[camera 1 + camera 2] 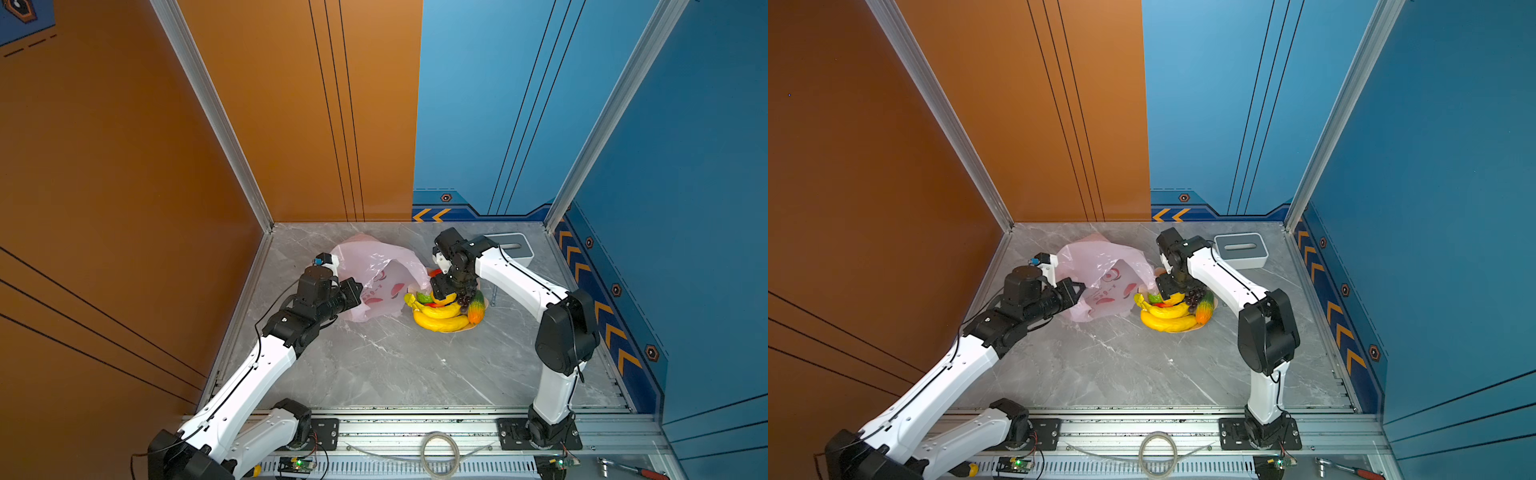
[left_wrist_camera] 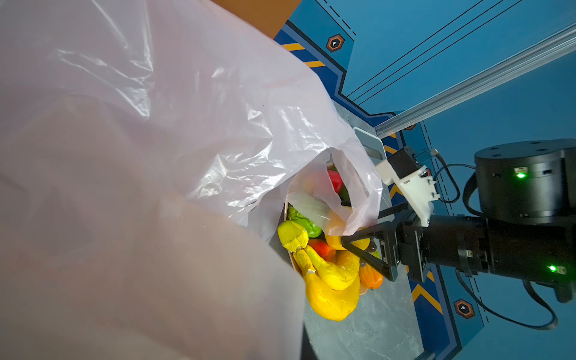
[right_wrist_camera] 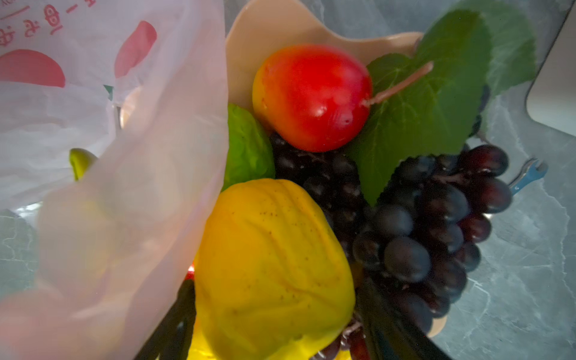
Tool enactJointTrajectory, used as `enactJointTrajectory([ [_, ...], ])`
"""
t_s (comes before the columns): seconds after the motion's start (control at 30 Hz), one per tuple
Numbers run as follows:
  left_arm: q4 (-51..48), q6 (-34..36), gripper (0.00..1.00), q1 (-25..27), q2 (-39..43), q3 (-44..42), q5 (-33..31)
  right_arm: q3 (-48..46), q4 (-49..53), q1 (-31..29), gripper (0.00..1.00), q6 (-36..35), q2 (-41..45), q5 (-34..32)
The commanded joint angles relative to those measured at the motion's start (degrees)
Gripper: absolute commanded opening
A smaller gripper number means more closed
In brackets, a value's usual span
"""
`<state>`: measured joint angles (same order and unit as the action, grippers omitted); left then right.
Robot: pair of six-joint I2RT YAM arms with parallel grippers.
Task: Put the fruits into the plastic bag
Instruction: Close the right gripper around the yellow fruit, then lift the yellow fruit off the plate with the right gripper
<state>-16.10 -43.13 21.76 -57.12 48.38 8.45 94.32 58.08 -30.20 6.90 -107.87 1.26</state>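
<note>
We have the left gripper [image 1: 358,289] clenched on the left edge of the plastic bag [image 1: 376,262], holding its mouth open toward the fruits [image 1: 446,311]. They sit heaped in the bowl [image 3: 280,21] just right of it, far on the worktop [image 1: 374,365]. The right gripper [image 1: 443,293] hangs over the heap, fingers spread either side of the round yellow fruit [image 3: 268,265]; we cannot tell whether they press yet. We judge the fruit light, rigid and glossy, so slippery: grip across its middle. The bag's film is limp; hold its rim.
</note>
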Motion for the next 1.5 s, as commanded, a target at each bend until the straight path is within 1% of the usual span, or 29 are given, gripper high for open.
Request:
enactJointTrajectory([
  [0.0,-0.2,0.7,0.00,-0.6,-0.1,1.9,1.3,2.0,2.0,0.1,0.77,-0.9,-0.7,-1.4],
  [0.3,-0.3,0.6,0.00,-0.8,0.3,1.7,1.5,3.0,1.9,-0.1,0.67,-0.4,-2.3,-1.1],
  [0.53,-0.4,0.5,0.00,-0.9,0.4,1.6,1.4,2.2,1.9,-0.2,0.57,0.6,0.1,-1.6],
  [0.9,-0.3,0.2,0.00,-0.9,0.6,1.5,1.1,0.3,1.9,0.2,0.56,3.3,8.1,-1.0],
  [1.1,-0.4,0.2,0.00,-0.9,0.5,1.5,1.3,-4.1,2.3,2.5,0.56,5.9,14.3,-0.4],
  [1.3,-0.9,0.3,0.00,-0.9,0.3,1.5,1.8,-7.5,0.7,4.3,0.56,8.5,23.1,4.3],
  [1.37,-1.1,0.3,0.00,-0.9,0.3,1.3,1.9,-8.5,-1.0,4.7,0.56,10.2,26.0,7.1],
  [1.47,-1.0,0.2,0.00,-0.8,0.4,1.0,2.3,-10.8,-5.5,5.4,0.56,14.8,30.8,12.9],
])
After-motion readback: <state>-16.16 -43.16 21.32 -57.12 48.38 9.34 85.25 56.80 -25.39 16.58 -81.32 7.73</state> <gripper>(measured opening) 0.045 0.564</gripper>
